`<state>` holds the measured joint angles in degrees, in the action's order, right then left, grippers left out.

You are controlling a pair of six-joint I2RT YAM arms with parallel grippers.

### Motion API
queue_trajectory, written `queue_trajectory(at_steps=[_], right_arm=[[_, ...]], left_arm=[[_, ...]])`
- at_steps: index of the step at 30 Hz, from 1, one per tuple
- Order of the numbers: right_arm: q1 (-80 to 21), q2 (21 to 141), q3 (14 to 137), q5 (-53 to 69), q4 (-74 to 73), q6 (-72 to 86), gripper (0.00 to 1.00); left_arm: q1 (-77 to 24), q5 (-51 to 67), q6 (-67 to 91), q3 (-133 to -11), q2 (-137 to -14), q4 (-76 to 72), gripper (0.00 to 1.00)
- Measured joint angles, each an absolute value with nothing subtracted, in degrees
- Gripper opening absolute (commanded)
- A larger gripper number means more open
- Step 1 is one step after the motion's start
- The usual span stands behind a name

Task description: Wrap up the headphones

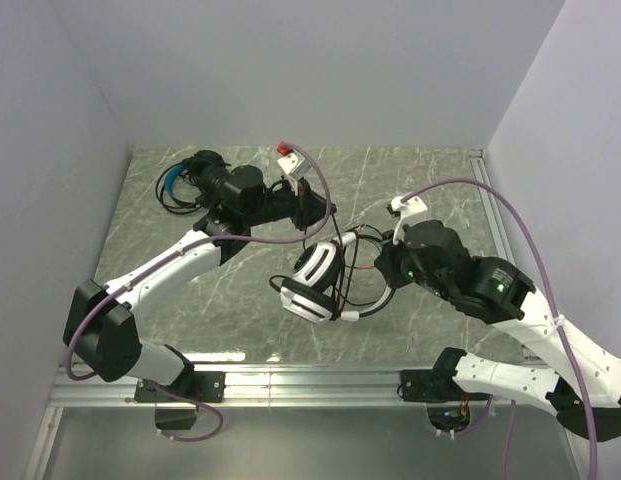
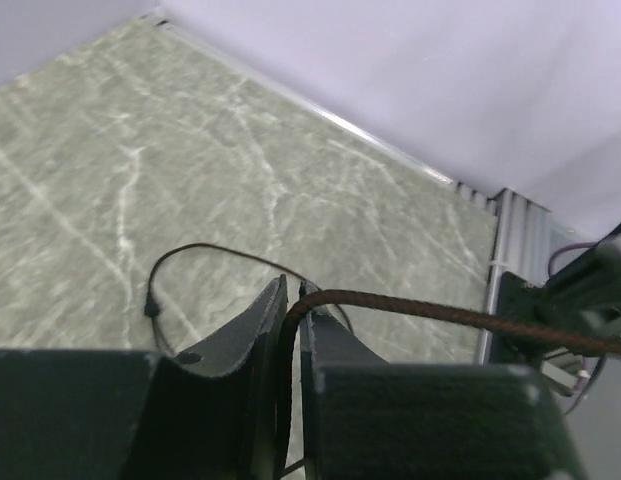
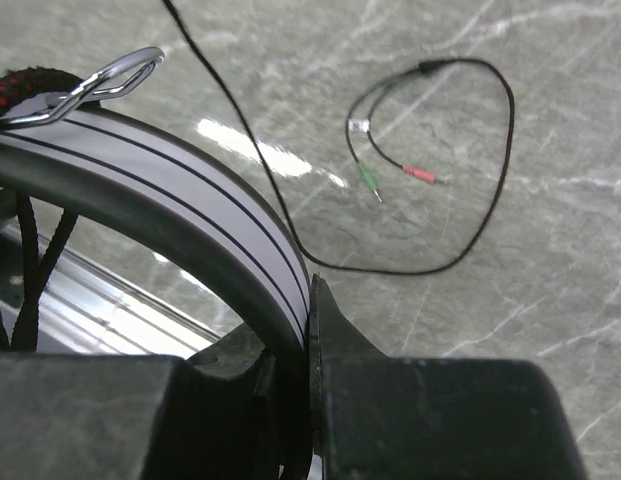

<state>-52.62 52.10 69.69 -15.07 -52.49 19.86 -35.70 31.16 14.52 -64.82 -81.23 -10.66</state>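
The right fingers (image 3: 310,310) pinch the white headset (image 1: 315,275) by its band, over the counter (image 1: 420,190). The left fingers (image 2: 293,300) pinch its cable (image 2: 440,312) just behind. The black headset (image 1: 185,180) lies far left, well apart. Green and pink plugs (image 3: 395,175) rest below.

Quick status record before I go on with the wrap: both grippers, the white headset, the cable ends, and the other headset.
left gripper: jaws shut on a braided cable
right gripper: jaws shut on the headband
white headset: mid-table, between the two grippers
plugs: green and pink, lying on the table, their lead in a loose loop
black and blue headset: far left corner, apart from both grippers
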Motion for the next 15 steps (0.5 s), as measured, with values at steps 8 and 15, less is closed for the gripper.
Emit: queue_trajectory(at_steps=[8, 15], right_arm=[[-52.66, 52.42, 79.64, -13.87, -54.06, 20.05, 0.0], [-52.75, 55.35, 87.48, -14.5, -54.13, 20.14, 0.0]], left_arm=[[-35.53, 38.02, 22.44, -58.54, -84.44, -26.57, 0.17], [-35.33, 42.46, 31.81, -53.8, -88.84, -40.97, 0.18]])
